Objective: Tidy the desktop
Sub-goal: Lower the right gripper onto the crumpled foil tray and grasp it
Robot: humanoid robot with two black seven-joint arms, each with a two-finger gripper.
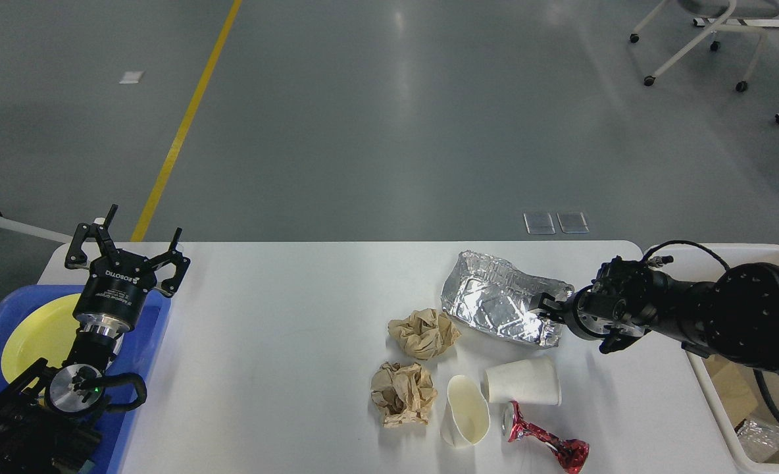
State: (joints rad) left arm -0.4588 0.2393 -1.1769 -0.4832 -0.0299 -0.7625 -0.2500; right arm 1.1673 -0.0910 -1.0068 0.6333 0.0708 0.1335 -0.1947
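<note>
Head view, left to right. Blue tray at far left edge of desktop, yellow plate in it. Left gripper above tray's far right corner, fingers spread wide apart, holding nothing. Desktop white, spanning most of lower frame; left and middle bare. Right of centre: two crumpled brown paper balls, one further back, one nearer. Foil tray crushed, behind and right of far paper ball, just beside it. Two white paper cups on their sides: one with its mouth towards the camera, just right of near paper ball; one lying crosswise, touching or nearly touching the first. Crushed red can at near edge, just below the cups. Right gripper low over desktop, at foil tray's right end, fingertips touching or overlapping the foil rim; seen end-on and dark, fingers spread apart, not clamped. Right arm comes in low from right edge across beige bin. Bin just off desktop's right edge, scraps visible in its bottom.
</note>
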